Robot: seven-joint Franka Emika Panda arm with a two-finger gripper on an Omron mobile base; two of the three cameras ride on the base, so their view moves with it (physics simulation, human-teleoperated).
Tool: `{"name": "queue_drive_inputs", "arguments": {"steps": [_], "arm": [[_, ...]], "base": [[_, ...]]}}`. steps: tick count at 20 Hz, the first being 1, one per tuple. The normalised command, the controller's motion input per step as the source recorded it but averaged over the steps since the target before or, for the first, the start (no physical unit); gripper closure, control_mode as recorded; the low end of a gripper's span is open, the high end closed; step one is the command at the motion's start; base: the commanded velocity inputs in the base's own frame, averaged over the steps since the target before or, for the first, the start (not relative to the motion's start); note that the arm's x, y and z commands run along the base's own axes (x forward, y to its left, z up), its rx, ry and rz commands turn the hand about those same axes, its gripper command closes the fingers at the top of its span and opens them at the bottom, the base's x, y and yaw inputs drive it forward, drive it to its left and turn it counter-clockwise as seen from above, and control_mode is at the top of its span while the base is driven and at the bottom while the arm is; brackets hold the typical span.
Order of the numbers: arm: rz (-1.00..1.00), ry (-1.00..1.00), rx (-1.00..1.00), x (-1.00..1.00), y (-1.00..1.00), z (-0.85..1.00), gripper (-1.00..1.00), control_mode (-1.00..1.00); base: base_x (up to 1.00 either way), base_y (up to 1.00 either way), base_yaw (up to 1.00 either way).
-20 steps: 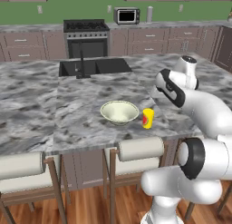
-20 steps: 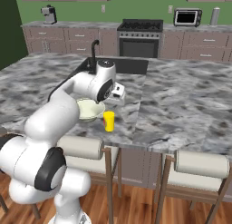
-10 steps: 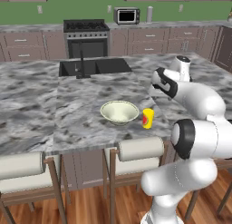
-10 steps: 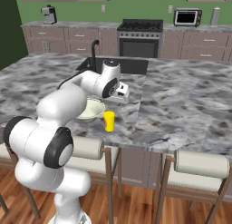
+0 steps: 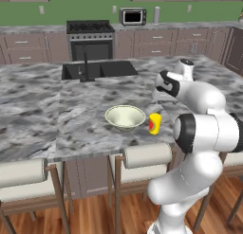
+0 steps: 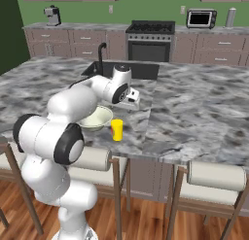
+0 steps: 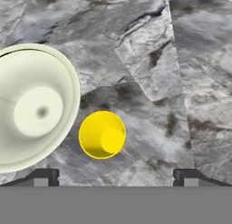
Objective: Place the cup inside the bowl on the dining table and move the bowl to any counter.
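The small yellow cup point(image 5: 154, 123) stands upright on the marbled dining table point(image 5: 85, 105), just right of the wide pale bowl point(image 5: 125, 116) and close to the table's front edge. From the other side, the cup point(image 6: 116, 129) sits right of the bowl point(image 6: 97, 118). My gripper point(image 5: 162, 98) hangs above the table, a little behind and above the cup, pointing down. In the hand view the cup point(image 7: 102, 134) lies below me, apart from the bowl point(image 7: 34, 107), and my gripper point(image 7: 116, 177) is open, its fingertips point(image 7: 43, 177) wide apart with nothing between them.
A black sink with faucet point(image 5: 86, 69) is set into the table behind the bowl. White-cushioned stools point(image 5: 144, 155) line the front edge. Along the green wall runs a counter point(image 5: 199, 25) with a stove point(image 5: 90, 34) and a microwave point(image 5: 132, 16).
The arm has folded higher and the hand has shifted slightly left, ending over the table just behind the cup. Cup and bowl have not moved.
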Motion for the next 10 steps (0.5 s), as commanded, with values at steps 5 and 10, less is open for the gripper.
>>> {"name": "queue_drive_inputs", "arguments": {"steps": [5,10], "arm": [[0.00,0.01,0.00,0.05,0.00,-0.08,-1.00,-1.00],[0.00,0.01,0.02,0.08,0.00,-0.33,-1.00,-1.00]], "base": [[0.00,0.00,0.00],[0.00,0.00,0.00]]}}
